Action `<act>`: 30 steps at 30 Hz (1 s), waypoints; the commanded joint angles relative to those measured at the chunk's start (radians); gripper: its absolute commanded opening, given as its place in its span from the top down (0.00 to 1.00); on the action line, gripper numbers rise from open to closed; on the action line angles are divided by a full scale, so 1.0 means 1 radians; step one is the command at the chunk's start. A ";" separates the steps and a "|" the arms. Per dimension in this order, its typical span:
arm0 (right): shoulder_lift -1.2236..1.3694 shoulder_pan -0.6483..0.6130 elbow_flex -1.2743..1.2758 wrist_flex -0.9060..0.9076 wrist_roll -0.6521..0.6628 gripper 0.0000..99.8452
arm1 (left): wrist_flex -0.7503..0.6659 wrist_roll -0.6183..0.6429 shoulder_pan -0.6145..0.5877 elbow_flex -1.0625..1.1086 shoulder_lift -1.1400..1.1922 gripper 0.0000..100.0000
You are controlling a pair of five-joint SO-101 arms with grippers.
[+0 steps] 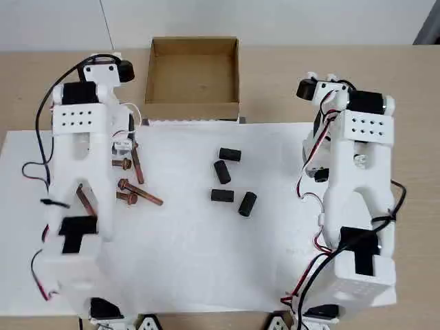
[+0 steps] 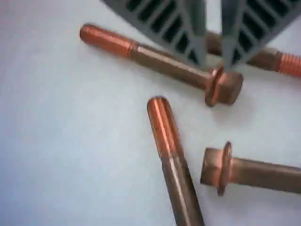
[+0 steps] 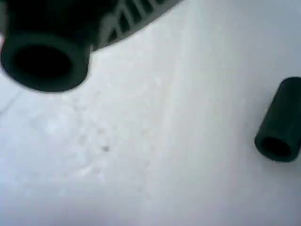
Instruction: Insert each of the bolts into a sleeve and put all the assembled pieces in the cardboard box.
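Several copper bolts [image 1: 139,192] lie on the white mat beside the left arm. My left gripper [image 2: 214,63] hangs just above one bolt [image 2: 178,70], near its flanged head, with the fingers a narrow gap apart and nothing between them. Three more bolts [image 2: 176,160] lie close by. My right gripper [image 3: 51,42] is shut on a black sleeve [image 3: 44,59], whose open bore faces the camera; it hangs above the mat at the right [image 1: 320,174]. Several loose black sleeves [image 1: 222,195] lie mid-mat, and one of them [image 3: 278,123] is near the right gripper.
The cardboard box [image 1: 192,110] stands open at the back of the table, just beyond the white mat [image 1: 206,268]. Red and black cables trail beside both arms. Wooden tabletop borders the mat at the back, front and right.
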 commanded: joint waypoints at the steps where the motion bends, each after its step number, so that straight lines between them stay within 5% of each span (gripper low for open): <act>1: -0.062 0.005 -0.003 -0.019 -0.009 1.00 | 0.017 0.048 0.003 -0.108 0.064 0.91; 30: -0.061 0.002 -0.003 -0.027 -0.008 1.00 | 0.014 0.057 0.006 -0.499 0.583 0.91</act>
